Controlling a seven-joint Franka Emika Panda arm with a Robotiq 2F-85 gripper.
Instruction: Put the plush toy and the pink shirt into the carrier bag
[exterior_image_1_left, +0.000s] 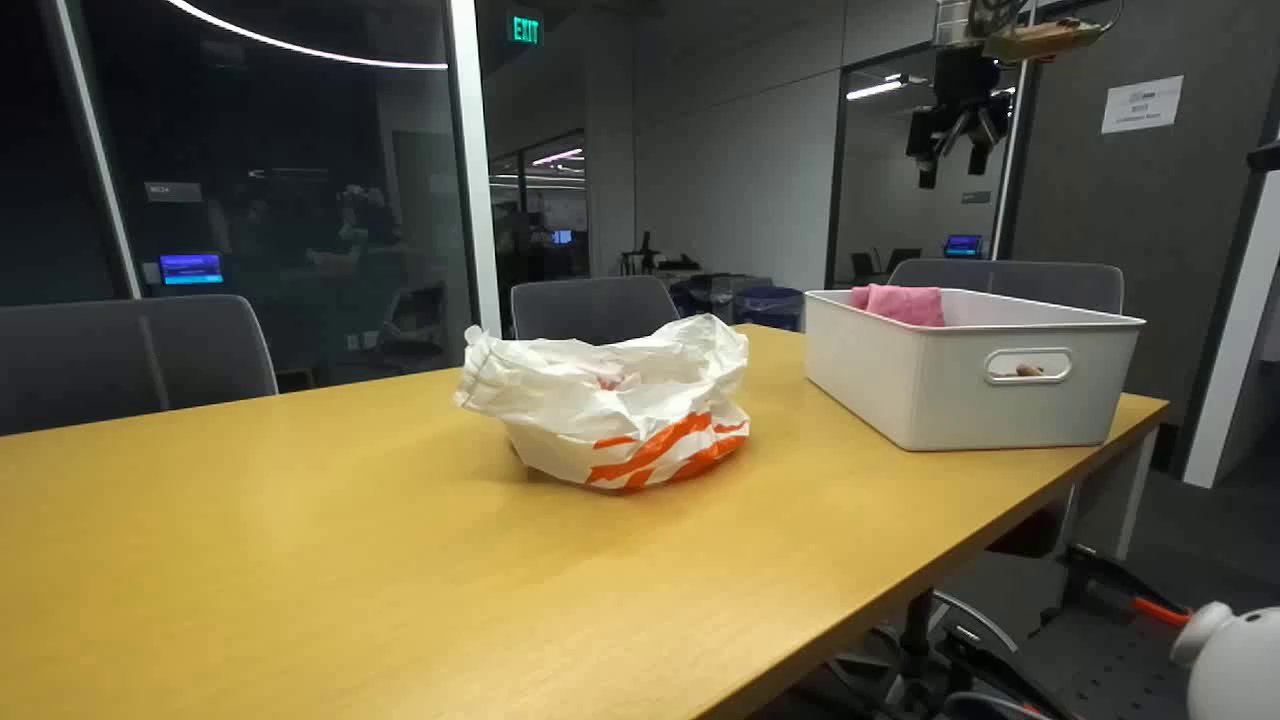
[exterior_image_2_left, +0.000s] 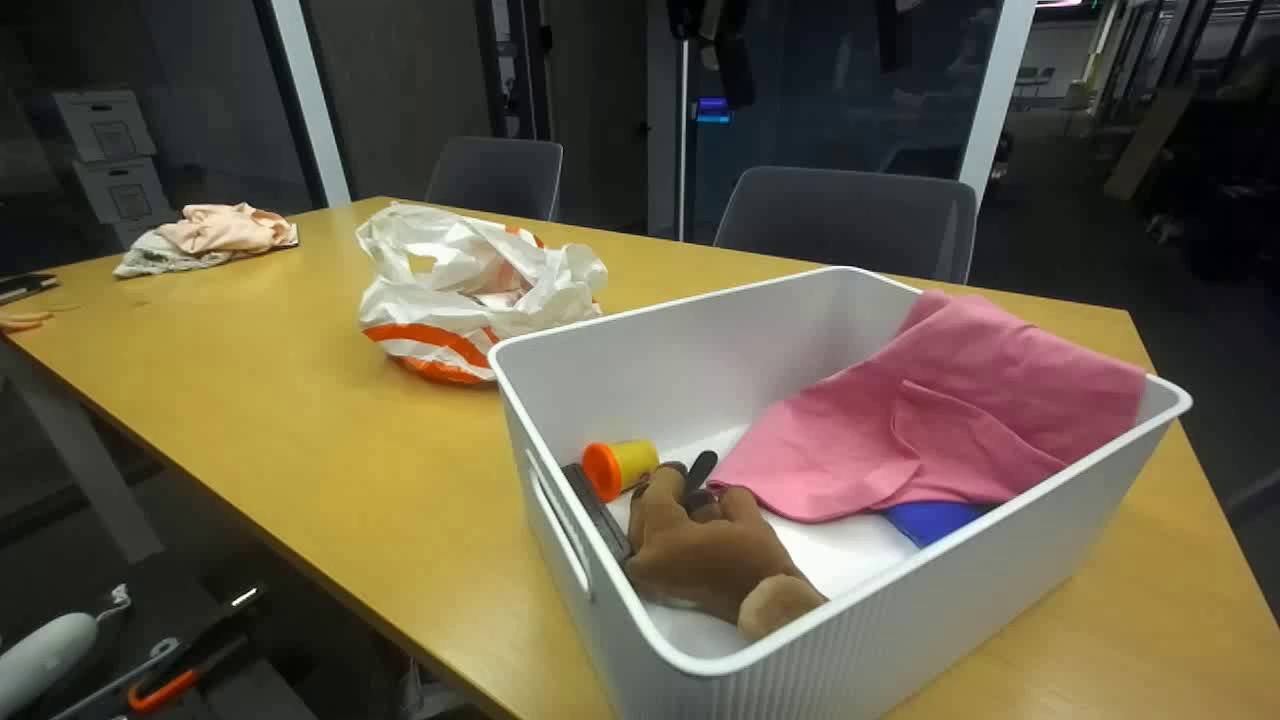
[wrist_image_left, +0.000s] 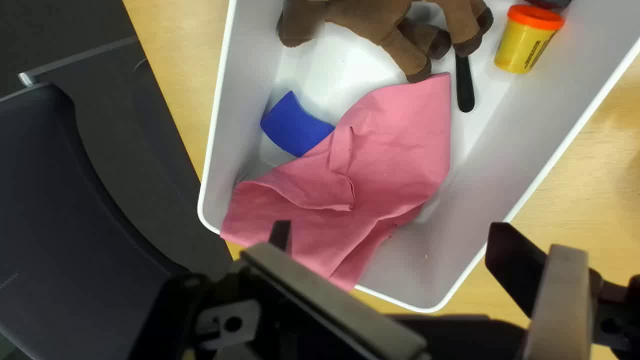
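Note:
The brown plush toy (exterior_image_2_left: 710, 550) lies in the white bin and is partly cut off in the wrist view (wrist_image_left: 370, 20). The pink shirt (exterior_image_2_left: 930, 420) lies at the bin's other end, draped over its rim; it also shows in the wrist view (wrist_image_left: 390, 145) and in an exterior view (exterior_image_1_left: 905, 304). The white and orange carrier bag (exterior_image_1_left: 620, 400) stands crumpled on the table with its top open, beside the bin (exterior_image_2_left: 430, 310). It is out of the wrist view. My gripper (exterior_image_1_left: 955, 165) is open and empty, high above the bin, its fingers wide apart over the shirt's end (wrist_image_left: 392, 237).
The white bin (exterior_image_1_left: 1000, 400) has high walls. It also holds a yellow tub with an orange lid (wrist_image_left: 525, 45), a blue piece (wrist_image_left: 295, 125) and a black handle (wrist_image_left: 465, 85). Folded cloths (exterior_image_2_left: 220, 235) lie at the table's far end. Chairs (exterior_image_2_left: 850, 220) stand around the table.

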